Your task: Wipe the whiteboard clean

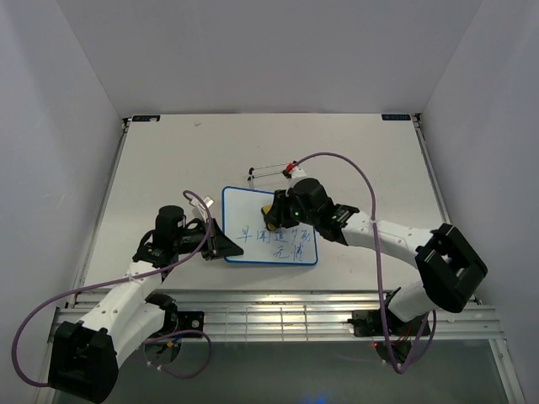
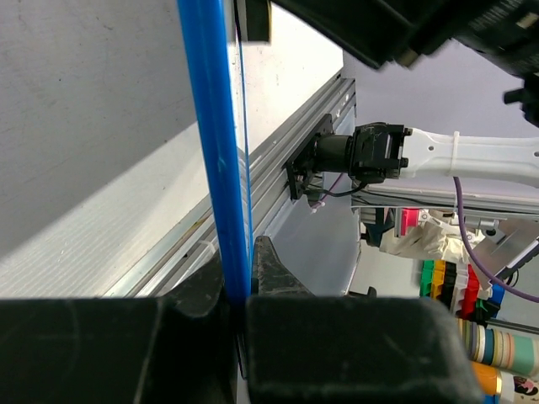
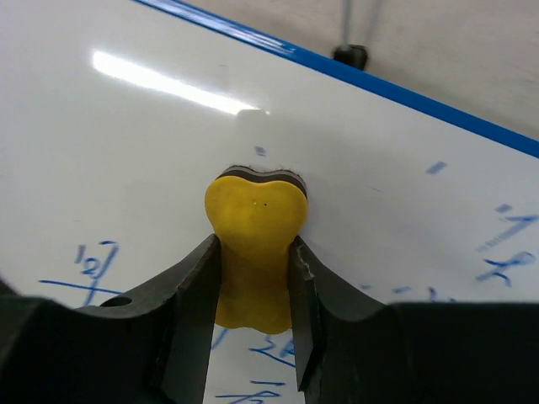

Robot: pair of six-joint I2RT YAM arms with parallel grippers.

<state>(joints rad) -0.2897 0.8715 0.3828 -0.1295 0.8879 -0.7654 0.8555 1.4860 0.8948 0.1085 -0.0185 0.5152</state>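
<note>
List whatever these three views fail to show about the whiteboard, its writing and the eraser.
- Top view: blue writing on the whiteboard too small to read; right arm covers the board's upper right.
- Right wrist view: yellow eraser hides its own wiping face; jaws and bottom edge cut off writing.
- Left wrist view: only the blue frame shows, edge-on; board face unseen.
</note>
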